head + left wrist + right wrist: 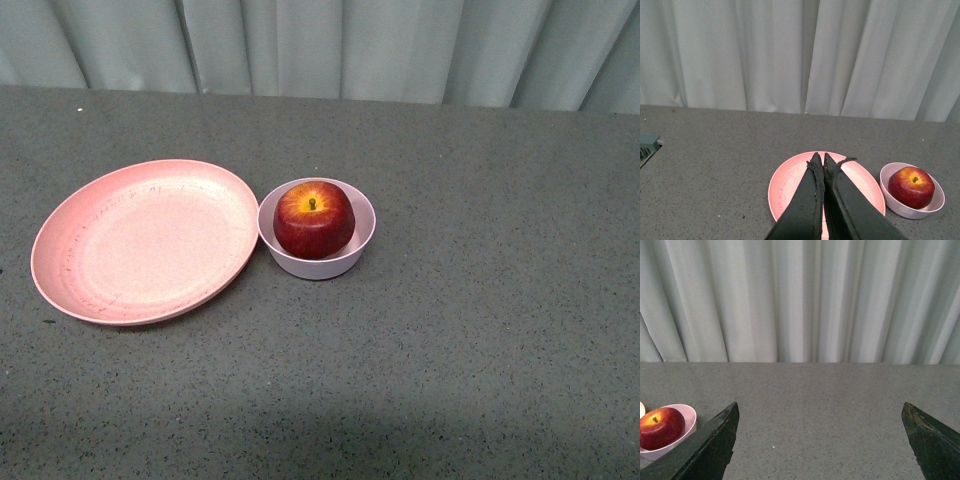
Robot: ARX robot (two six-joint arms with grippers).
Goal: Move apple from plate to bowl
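Observation:
The dark red apple [313, 218] sits stem up inside the small pale pink bowl [352, 262], near the table's middle. Touching the bowl's left side lies the wide salmon-pink plate [145, 240], with nothing on it. Neither arm shows in the front view. In the left wrist view my left gripper [820, 161] is shut and empty, its dark fingers pressed together above the plate [785, 185], with the bowl [935, 200] and apple [911, 187] off to one side. The right gripper [820, 412] is open wide over bare table, the apple [660, 427] and bowl [689, 421] beside one finger.
A grey speckled tabletop [480, 350] spreads round the dishes. Pale grey-green curtains [330, 45] hang along its far edge. A small greenish-grey object [647, 145] shows at the edge of the left wrist view.

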